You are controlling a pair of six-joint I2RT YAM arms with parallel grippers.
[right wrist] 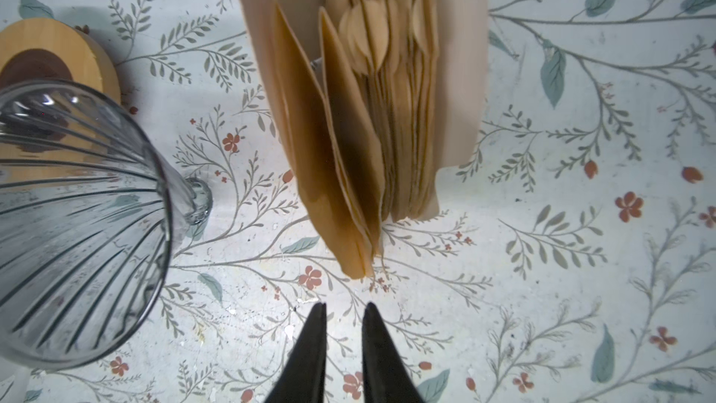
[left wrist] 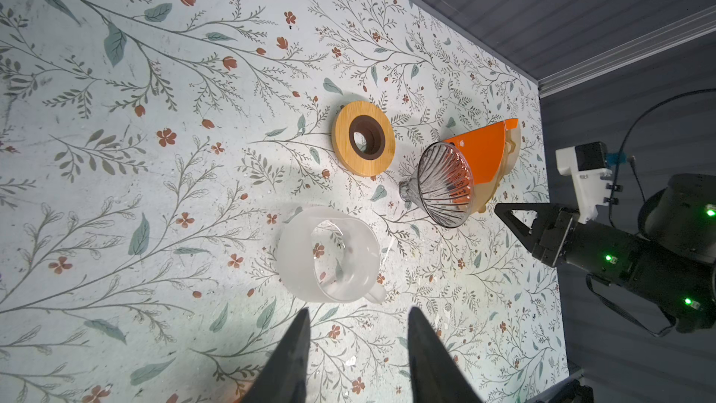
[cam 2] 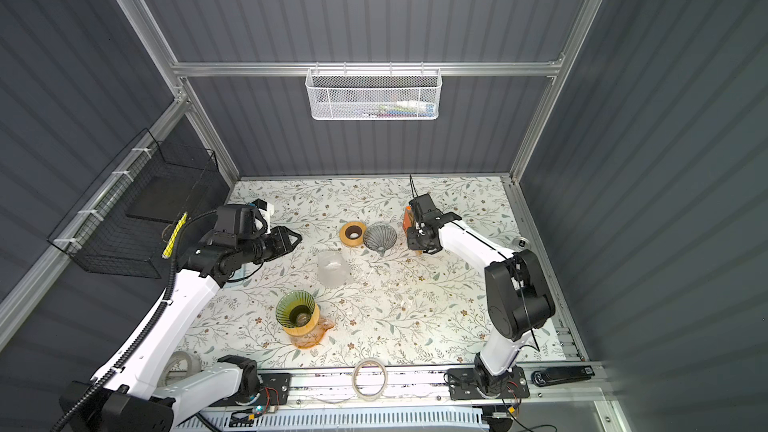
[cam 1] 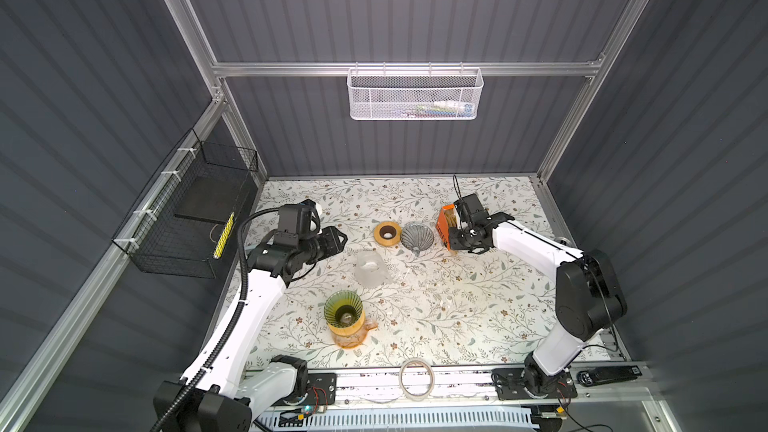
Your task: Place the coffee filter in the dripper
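While no filter is held as yet, the step in hand is judged to be the pick from the holder. Positions on the floral table (cam 1: pixel 498 326) are read as clock hours from its centre in a top view. The left gripper (left wrist: pixel 358 315) is parked at 10 o'clock near a frosted pitcher (left wrist: pixel 329 253), its jaws spread and empty. The right gripper (right wrist: pixel 345 306) is poised at 1 o'clock over the orange filter holder (cam 1: pixel 444 224), its jaws parted by a narrow gap with nothing between them. The green dripper (cam 1: pixel 343 309) is seated upright on a carafe (cam 1: pixel 353 336) at 8 o'clock. A grey dripper (cam 1: pixel 417 236) lies tipped at 12 o'clock, just beside the holder. The coffee filter (right wrist: pixel 341 188) is in the holder, fanned clear of the stack (right wrist: pixel 403 110). Only that sheet should be straddled, so that one thin paper is pinched and its neighbours are not dragged out.
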